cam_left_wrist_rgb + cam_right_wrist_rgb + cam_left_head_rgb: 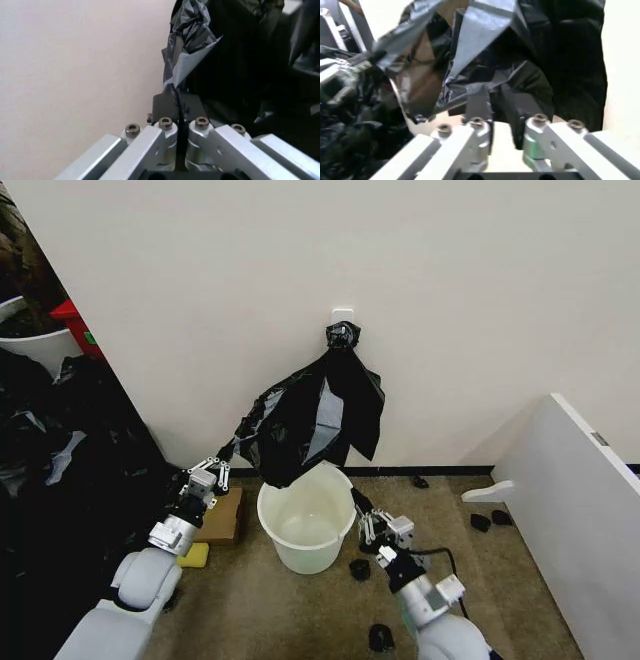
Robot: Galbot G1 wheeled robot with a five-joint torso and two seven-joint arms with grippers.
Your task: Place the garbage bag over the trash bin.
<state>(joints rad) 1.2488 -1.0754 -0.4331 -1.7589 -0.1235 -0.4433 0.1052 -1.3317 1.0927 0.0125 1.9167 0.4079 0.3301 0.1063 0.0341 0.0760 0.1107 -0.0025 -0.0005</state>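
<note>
The garbage bag point(290, 425) is a glossy black sack hanging by a knot from a white wall hook point(342, 313), spread out above the trash bin point(305, 530). The bin is a round cream-white bucket standing on the floor, with nothing inside it. My left gripper point(225, 455) is shut on the bag's left edge and holds it out to the side. In the left wrist view the thin film point(220, 67) runs between the closed fingers point(165, 108). My right gripper point(357, 502) is open at the bin's right rim, just under the bag's lower edge point(485, 56).
A cardboard box point(222, 515) and a yellow sponge point(193, 555) lie left of the bin. Small black scraps point(360, 570) dot the floor to the right. A white panel point(570, 510) stands at the right, and a heap of black bags point(60, 470) at the left.
</note>
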